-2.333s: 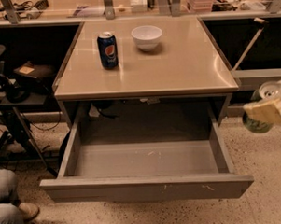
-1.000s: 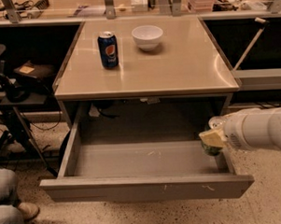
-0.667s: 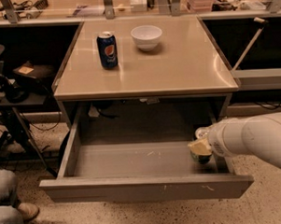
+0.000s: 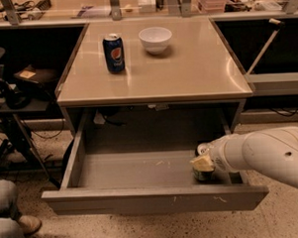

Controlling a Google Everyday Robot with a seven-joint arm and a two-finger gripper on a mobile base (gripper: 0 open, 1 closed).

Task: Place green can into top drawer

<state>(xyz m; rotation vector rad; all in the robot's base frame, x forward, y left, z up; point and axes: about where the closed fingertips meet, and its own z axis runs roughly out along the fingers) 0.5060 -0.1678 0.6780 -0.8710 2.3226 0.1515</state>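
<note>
Camera view shows the white arm (image 4: 269,153) reaching from the right side into the open top drawer (image 4: 142,200); the gripper (image 4: 202,165) is inside the drawer, at its front right corner, just behind the front panel. The jaws are closed on the green can (image 4: 204,176); one tan pad (image 4: 201,163) lies across the side of the can, the other is hidden behind it. The can stands upright between the jaws; its silver top shows just above them and its green lower part just below them, low in the drawer; whether its base touches the drawer floor I cannot tell. To the left of the jaws the grey drawer floor is bare except for some small pale marks. Far above the jaws and to their left, on the tan tabletop (image 4: 196,69), a dark blue Pepsi can (image 4: 114,53) stands upright; a white bowl (image 4: 155,39) sits beside it, a little apart, on its right.
</note>
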